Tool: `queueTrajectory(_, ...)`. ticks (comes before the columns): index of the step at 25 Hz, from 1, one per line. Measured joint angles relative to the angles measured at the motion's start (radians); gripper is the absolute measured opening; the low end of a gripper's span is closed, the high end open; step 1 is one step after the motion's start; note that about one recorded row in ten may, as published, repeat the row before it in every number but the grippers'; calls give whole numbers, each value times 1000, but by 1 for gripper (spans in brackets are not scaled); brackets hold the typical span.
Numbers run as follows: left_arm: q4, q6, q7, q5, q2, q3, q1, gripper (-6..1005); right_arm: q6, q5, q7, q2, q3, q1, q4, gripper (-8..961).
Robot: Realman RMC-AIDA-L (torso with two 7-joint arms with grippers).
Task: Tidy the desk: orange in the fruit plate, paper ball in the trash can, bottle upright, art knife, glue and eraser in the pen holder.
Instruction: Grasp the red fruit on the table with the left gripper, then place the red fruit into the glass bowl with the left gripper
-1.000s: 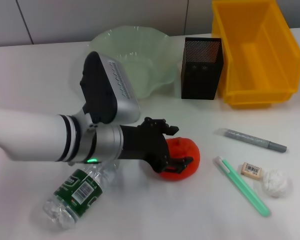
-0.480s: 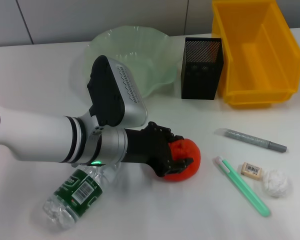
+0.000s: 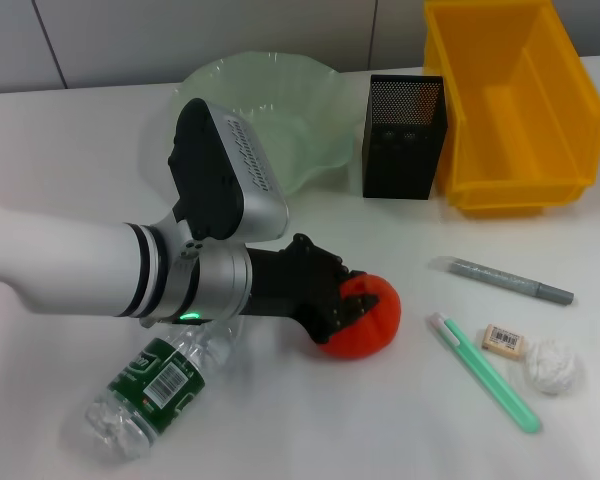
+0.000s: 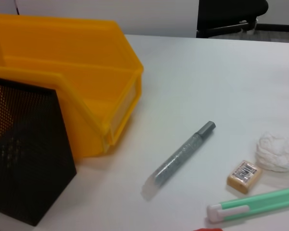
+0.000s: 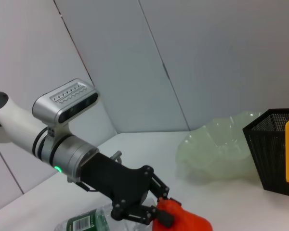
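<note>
My left gripper [image 3: 348, 306] is shut on the red-orange orange [image 3: 368, 322], which sits on the white desk; the right wrist view shows the same gripper [image 5: 160, 211] pinching the orange [image 5: 188, 223]. The pale-green fruit plate [image 3: 206, 88] stands behind the arm. The bottle [image 3: 152, 388] lies on its side under the left forearm. The black mesh pen holder [image 3: 404, 140] stands beside the yellow trash can [image 3: 510, 110]. To the right lie the grey glue stick [image 3: 505, 280], the green art knife [image 3: 485, 372], the eraser [image 3: 505, 340] and the paper ball [image 3: 553, 366]. My right gripper is out of view.
The left wrist view looks past the pen holder [image 4: 24, 149] and trash can [image 4: 86, 82] to the glue stick [image 4: 180, 159], eraser [image 4: 243, 176], paper ball [image 4: 277, 152] and art knife [image 4: 255, 207]. A grey wall runs behind the desk.
The left gripper's fingers, spread around the orange a second ago, have closed onto it. The arm has shifted slightly; the other objects have not moved.
</note>
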Motion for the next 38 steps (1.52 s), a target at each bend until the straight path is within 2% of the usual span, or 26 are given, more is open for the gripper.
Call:
queueTrajectory(3, -15, -22, -5, 1, 3, -5, 2, 226, 0, 1, -3, 0, 3, 0, 0, 822)
queueTrajectory(9, -86, -55, -10, 0, 3, -30, 14, 188, 1, 0, -11, 0, 11, 0, 4, 822)
queueTrajectory(15, -121, -38, -1, 1, 1, -96, 2, 138, 2, -3, -15, -1, 13, -2, 7, 822)
queueTrajectory(17, -122, 9, 13, 0, 1, -104, -5, 128, 2, -3, -16, -1, 13, -3, 10, 822)
queueTrajectory(18, -122, 81, 36, 0, -1, -101, -7, 123, 2, -3, -16, -1, 13, -3, 11, 822)
queueTrajectory(30, -84, 342, 64, 0, -2, -102, -63, 93, 3, -5, -16, -2, 13, 2, 24, 822)
queueTrajectory(38, 51, 476, 61, -7, -2, -147, -160, 86, 6, -5, -23, -8, 13, 5, 53, 821)
